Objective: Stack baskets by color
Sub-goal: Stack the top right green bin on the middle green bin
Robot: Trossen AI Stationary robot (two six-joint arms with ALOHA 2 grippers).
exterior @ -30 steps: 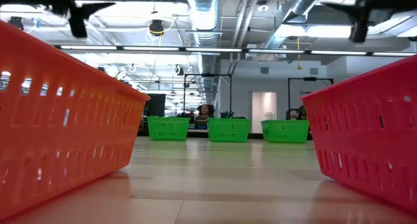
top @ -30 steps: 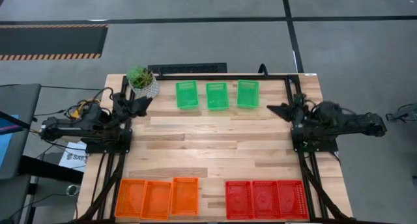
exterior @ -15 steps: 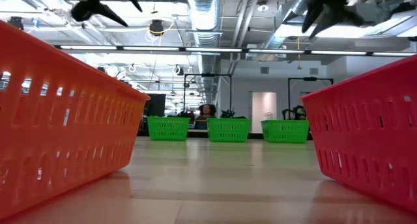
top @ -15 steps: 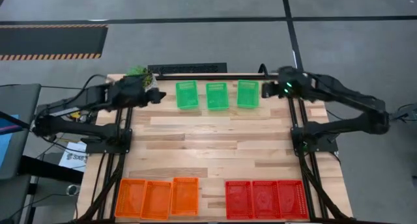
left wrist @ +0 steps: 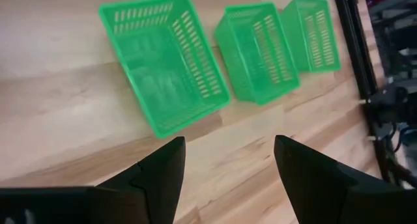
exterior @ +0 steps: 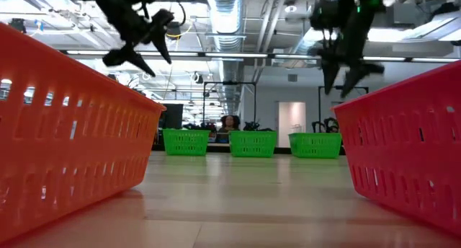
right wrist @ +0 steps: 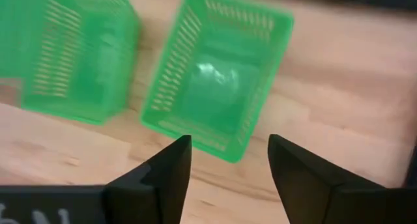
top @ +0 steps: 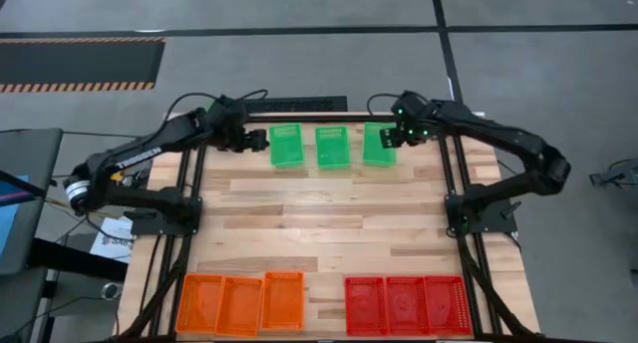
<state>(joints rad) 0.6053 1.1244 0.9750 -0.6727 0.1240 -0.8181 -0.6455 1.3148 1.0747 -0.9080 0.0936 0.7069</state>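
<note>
My left hand (top: 261, 141) and right hand (top: 391, 136), both released and empty, hover at either end of three bright green plastic mesh baskets (top: 332, 146) lined along the wooden counter's (top: 329, 223) far edge, orange baskets (top: 240, 303) and red baskets (top: 407, 305) nearest.

Even, bright overhead light falls on the wooden table (top: 319, 223), casting only faint shadows. In the low view, ceiling strip lamps (exterior: 238, 56) glare and the tabletop reflects them softly. The right wrist view is motion-blurred, smearing the green baskets (right wrist: 218, 77); the left wrist view stays sharper.
</note>
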